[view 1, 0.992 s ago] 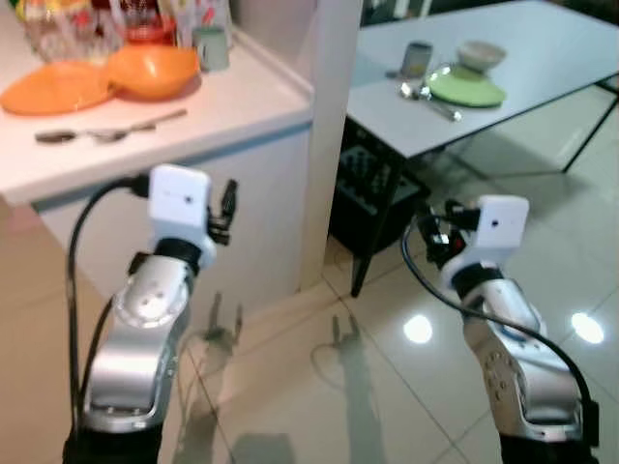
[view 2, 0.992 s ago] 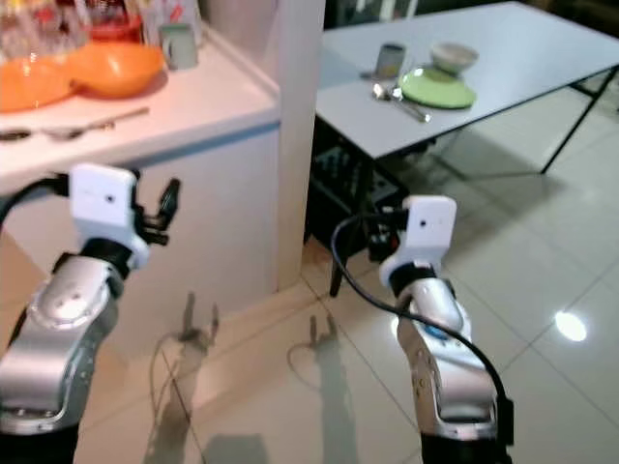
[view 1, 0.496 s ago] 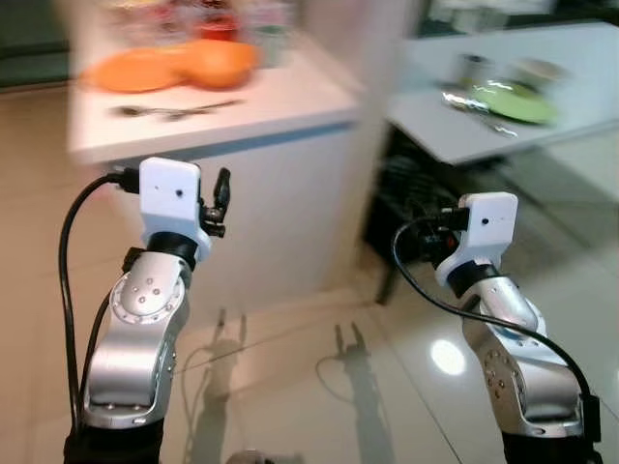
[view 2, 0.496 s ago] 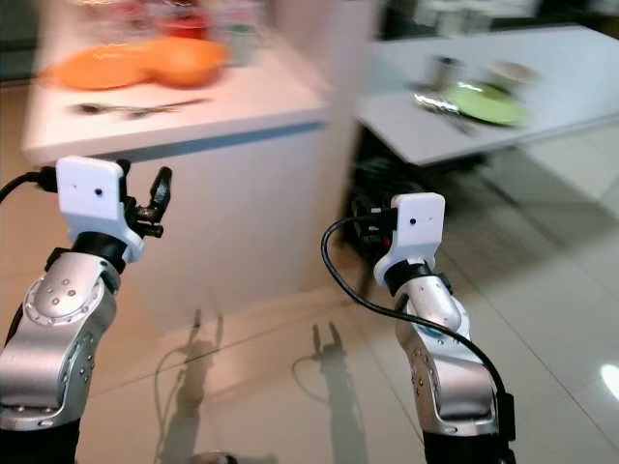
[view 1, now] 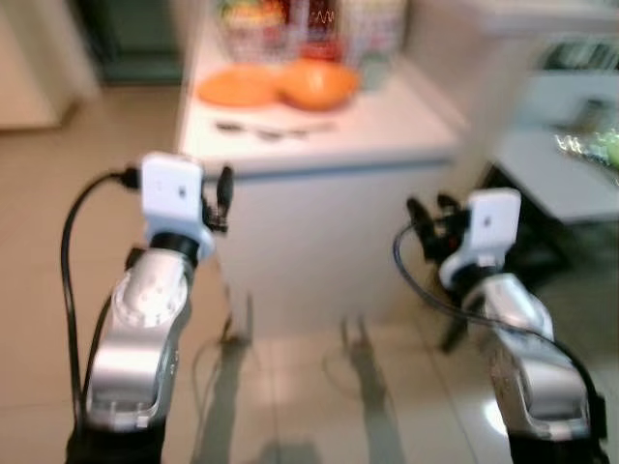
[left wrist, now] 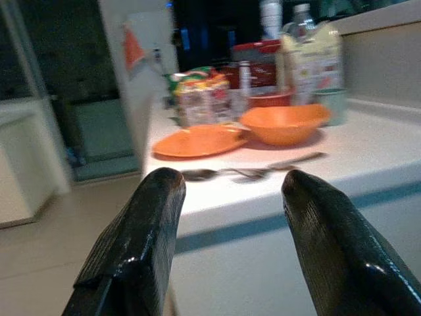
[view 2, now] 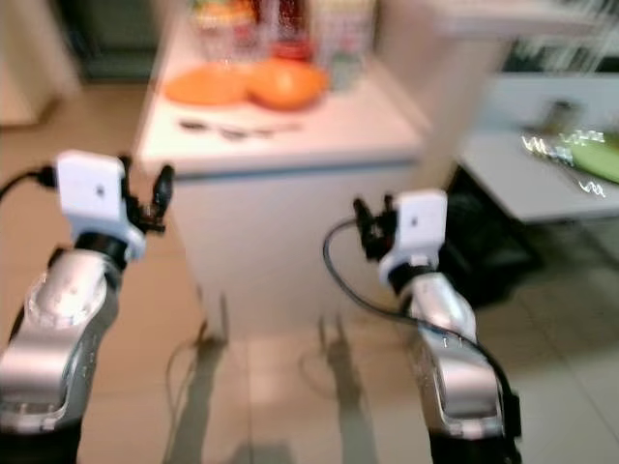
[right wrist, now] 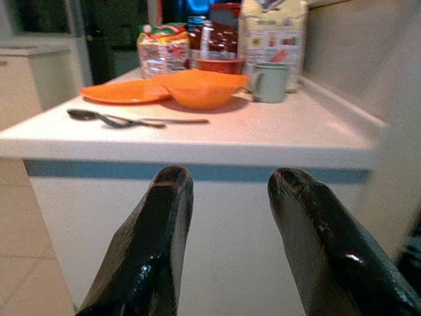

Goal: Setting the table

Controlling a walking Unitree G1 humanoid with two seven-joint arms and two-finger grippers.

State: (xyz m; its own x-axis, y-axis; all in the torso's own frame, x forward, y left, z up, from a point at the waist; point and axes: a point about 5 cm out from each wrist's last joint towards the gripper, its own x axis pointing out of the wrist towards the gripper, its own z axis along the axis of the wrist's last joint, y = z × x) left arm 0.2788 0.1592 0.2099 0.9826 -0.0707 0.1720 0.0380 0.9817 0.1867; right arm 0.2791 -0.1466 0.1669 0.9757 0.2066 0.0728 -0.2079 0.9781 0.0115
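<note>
White table (right wrist: 276, 141) w/ a blue strip under its edge stands straight ahead, its front face between the robot and the things on top. At the back of the top: snack bags (right wrist: 162, 49), a red tub (right wrist: 214, 64), a carton (right wrist: 272, 29), bottles (left wrist: 283, 14), all crowded vs. the wall side. Off to the right, well apart, a 2nd table (view 1: 566, 179) w/ sth green (view 2: 600, 155) on it, too blurred to say more. Tan tile floor (view 1: 58, 290) below.

Task things, on the near half of the white top: 1 orange plate (right wrist: 125, 92), flat, touching 1 orange bowl (right wrist: 205, 87) beside it; 1 pale green mug (right wrist: 268, 82) just beside the bowl, handle toward it. In front of plate & bowl, near the table edge, cutlery (right wrist: 128, 119) lying flat – a dark spoon bowl and a fork head show, approx. 2 pcs, exact count unclear.

Left gripper (left wrist: 227, 197) held up in front of the table, fingers spread, nothing between them. Right gripper (right wrist: 227, 197) likewise raised facing the table front, fingers apart, empty. Both above the top's level, not touching it.
</note>
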